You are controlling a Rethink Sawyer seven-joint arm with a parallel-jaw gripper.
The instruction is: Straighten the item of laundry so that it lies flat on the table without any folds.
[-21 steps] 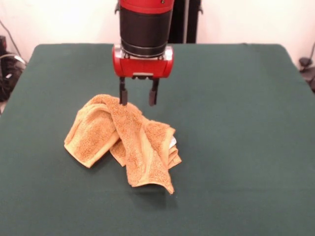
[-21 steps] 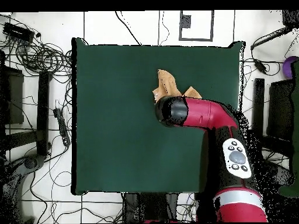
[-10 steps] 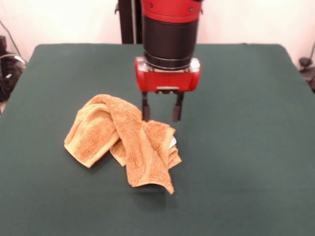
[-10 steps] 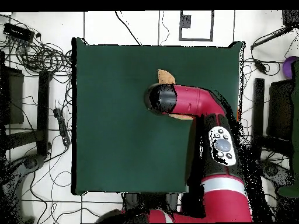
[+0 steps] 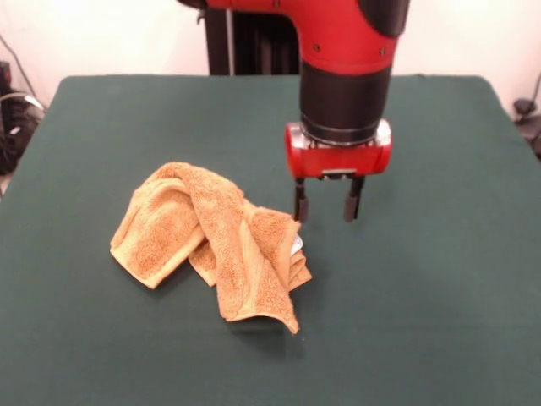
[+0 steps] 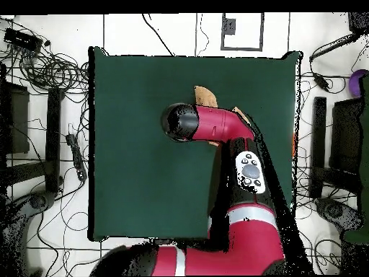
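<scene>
Towel [image 5: 215, 241] crumpled, jaws [image 5: 327, 205] parted beside it

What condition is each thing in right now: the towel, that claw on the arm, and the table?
towel: crumpled in a folded heap, not flat, lying free on the table.
gripper: open, empty, hanging beside the towel's edge, fingers pointing down, not gripping it.
arm: reaching down over the table from above.
table: green cloth, bare apart from the towel.
</scene>
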